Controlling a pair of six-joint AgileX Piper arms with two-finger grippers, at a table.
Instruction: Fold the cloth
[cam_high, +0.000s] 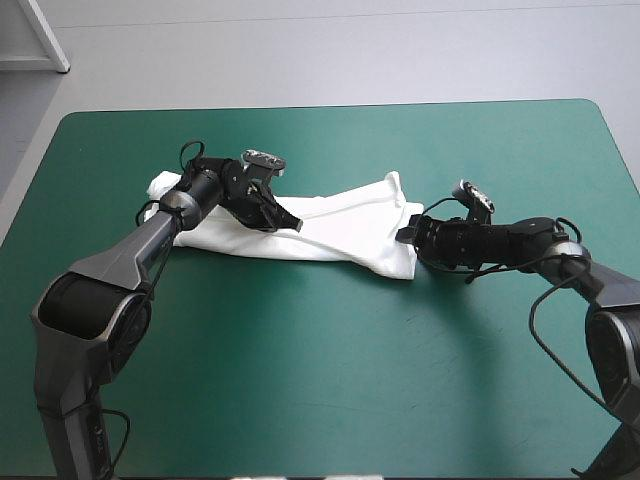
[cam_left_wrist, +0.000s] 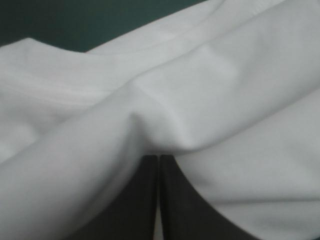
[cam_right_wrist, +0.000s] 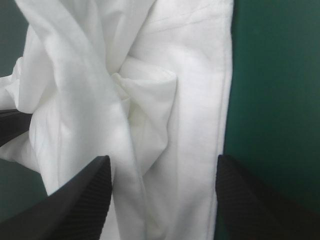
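Loosely bunched T-shirt (cam_right_wrist: 165, 100), between spread right fingers (cam_right_wrist: 80, 200)

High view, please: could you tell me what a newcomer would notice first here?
The white T-shirt lies as a crumpled band across the teal-green cover. The left gripper is shut and empty near its middle, while the right gripper stands open over its right end.

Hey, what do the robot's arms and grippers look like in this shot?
The left arm and the right arm have grey shells, black joints and black forearms. The left gripper and the right gripper each have two broad black fin-shaped fingers, finely ribbed.
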